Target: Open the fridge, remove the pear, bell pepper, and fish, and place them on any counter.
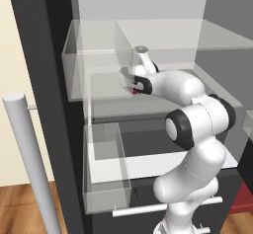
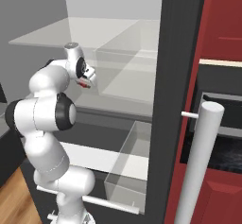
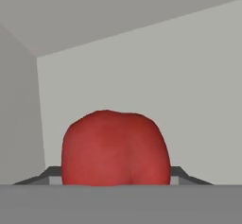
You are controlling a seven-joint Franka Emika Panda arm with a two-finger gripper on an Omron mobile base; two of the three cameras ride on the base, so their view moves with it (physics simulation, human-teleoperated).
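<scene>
The fridge [image 1: 47, 80] stands open, with my arm reaching onto a middle glass shelf [image 1: 113, 87]. My gripper [image 1: 130, 87] [image 2: 88, 80] is shut on the bell pepper [image 3: 116, 147], a bright red lobed vegetable that sits between the dark fingers [image 3: 47, 175]. From the base views the bell pepper [image 1: 134, 91] [image 2: 83, 84] is just a small red patch at the hand, slightly above the shelf. Behind it are the pale grey back and side walls of the fridge. The pear, the fish and the counter are out of view.
Clear door bins [image 1: 106, 178] [image 2: 130, 171] flank the arm on the open doors. Long silver bar handles [image 1: 29, 169] [image 2: 198, 166] stand close to the cameras. A drawer bar [image 1: 148, 209] runs below the arm. Red cabinets [image 2: 222, 20] and an oven [image 2: 222, 124] are at the right.
</scene>
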